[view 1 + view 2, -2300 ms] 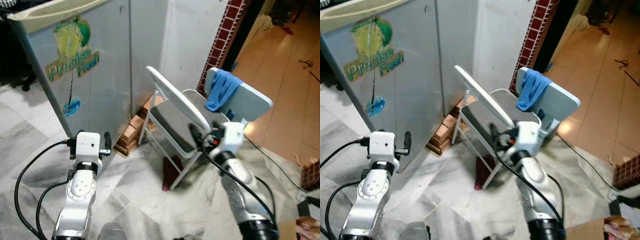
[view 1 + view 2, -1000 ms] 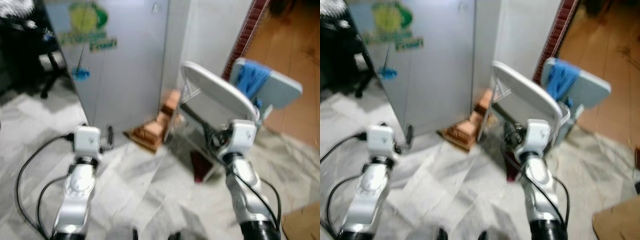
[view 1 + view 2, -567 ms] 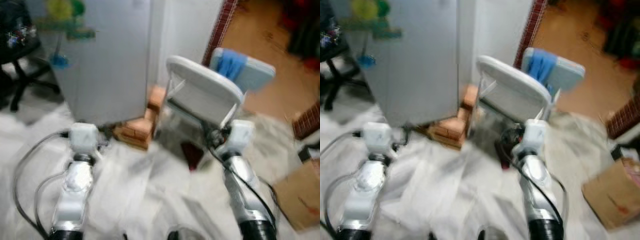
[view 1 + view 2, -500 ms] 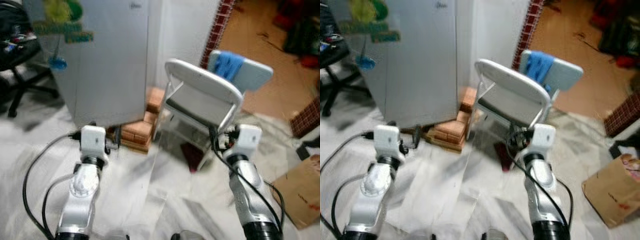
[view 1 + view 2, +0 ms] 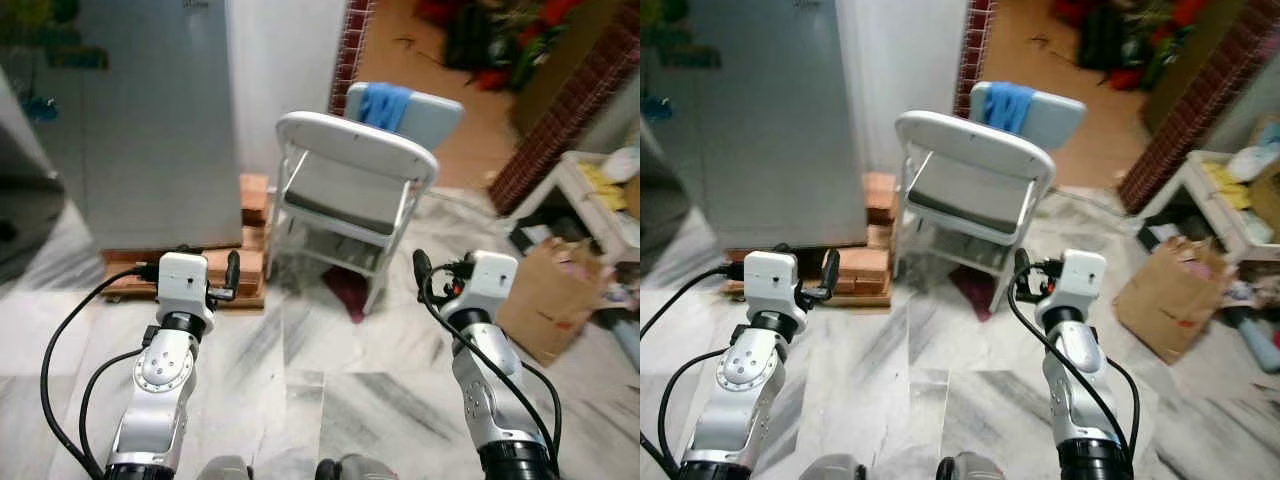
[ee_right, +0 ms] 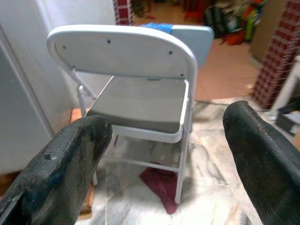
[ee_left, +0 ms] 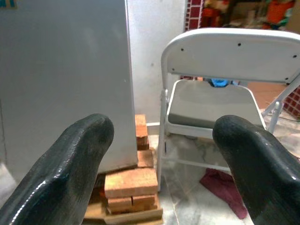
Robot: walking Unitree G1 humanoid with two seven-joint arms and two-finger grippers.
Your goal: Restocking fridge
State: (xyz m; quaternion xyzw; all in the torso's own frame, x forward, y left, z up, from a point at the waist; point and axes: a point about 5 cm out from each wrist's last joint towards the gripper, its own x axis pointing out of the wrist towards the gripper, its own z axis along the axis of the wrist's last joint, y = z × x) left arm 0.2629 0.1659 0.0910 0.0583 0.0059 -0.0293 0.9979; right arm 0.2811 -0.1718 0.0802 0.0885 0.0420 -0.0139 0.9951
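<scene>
The grey fridge (image 5: 130, 120) stands at the robot's left, door shut, on bricks (image 5: 250, 265). A white folding chair (image 5: 350, 190) stands beside it. The left hand (image 7: 159, 154) and right hand (image 6: 164, 154) are held up, fingers spread, holding nothing.

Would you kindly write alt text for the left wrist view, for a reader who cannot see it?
The left gripper is open, its two black fingers framing a white folding chair seen from behind. Beside the chair stands a grey fridge raised on stacked bricks, and a dark red cloth lies on the marble floor under the chair.
</scene>
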